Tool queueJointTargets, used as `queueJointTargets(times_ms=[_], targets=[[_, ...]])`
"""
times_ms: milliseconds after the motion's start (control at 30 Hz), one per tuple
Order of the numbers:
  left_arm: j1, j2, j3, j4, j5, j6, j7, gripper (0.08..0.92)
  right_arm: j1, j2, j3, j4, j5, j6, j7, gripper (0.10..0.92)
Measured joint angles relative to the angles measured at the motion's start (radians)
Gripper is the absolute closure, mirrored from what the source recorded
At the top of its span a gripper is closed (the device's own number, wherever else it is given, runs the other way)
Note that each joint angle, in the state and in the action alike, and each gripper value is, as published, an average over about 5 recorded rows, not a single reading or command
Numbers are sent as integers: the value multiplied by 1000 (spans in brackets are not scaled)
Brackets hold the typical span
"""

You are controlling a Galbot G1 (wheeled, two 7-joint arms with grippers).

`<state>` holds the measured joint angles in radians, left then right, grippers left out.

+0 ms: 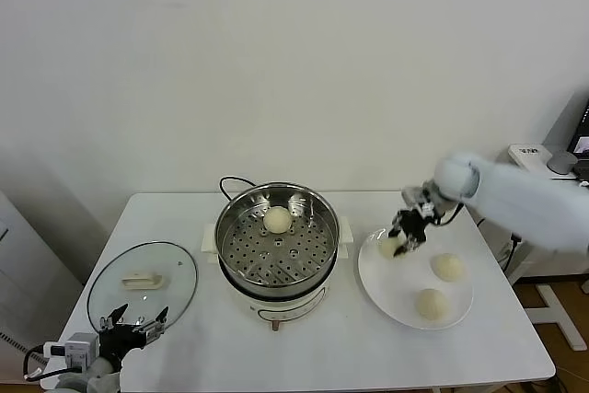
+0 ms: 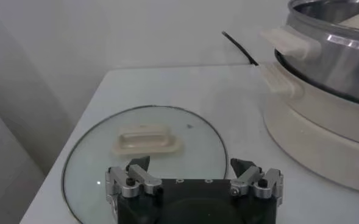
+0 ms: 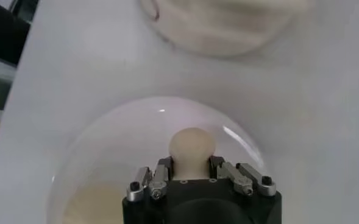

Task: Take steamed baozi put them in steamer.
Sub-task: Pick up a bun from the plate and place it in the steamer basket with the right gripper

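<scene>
The steamer (image 1: 276, 269) stands mid-table with one steamed baozi (image 1: 277, 219) on its perforated tray. Three more buns are at the white plate (image 1: 391, 284) on the right: two lie free (image 1: 448, 267) (image 1: 430, 304). On the third (image 1: 390, 245), at the plate's left edge, my right gripper (image 1: 406, 230) is shut. The right wrist view shows that bun (image 3: 191, 143) squeezed between the jaws of the right gripper (image 3: 190, 163), just over the plate (image 3: 106, 143). My left gripper (image 1: 134, 322) waits open at the front left, over the glass lid (image 2: 145, 143).
The glass lid (image 1: 143, 281) with its white handle lies flat at the front left, beside the steamer (image 2: 325, 79). A black cord (image 1: 230, 181) runs off behind the pot. The plate sits close to the table's right edge.
</scene>
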<state>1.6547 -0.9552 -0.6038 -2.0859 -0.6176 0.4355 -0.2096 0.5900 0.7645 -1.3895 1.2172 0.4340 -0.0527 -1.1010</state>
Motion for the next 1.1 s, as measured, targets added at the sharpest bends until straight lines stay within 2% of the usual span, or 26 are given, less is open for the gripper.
queueJointTargets(times_ms=[267, 567, 833, 1100], targets=[[-12, 4, 8, 2, 0, 3, -2, 177, 194, 36, -59, 82, 192, -83, 22, 635], [-8, 2, 9, 1, 6, 3, -3, 177, 257, 110, -76, 189, 392, -195, 140, 635], [-3, -9, 6, -4, 14, 3, -4, 177, 212, 208, -66, 235, 504, -281, 279, 635], [1, -18, -2, -4, 16, -1, -5, 177, 124, 331, -45, 215, 544, -353, 399, 635]])
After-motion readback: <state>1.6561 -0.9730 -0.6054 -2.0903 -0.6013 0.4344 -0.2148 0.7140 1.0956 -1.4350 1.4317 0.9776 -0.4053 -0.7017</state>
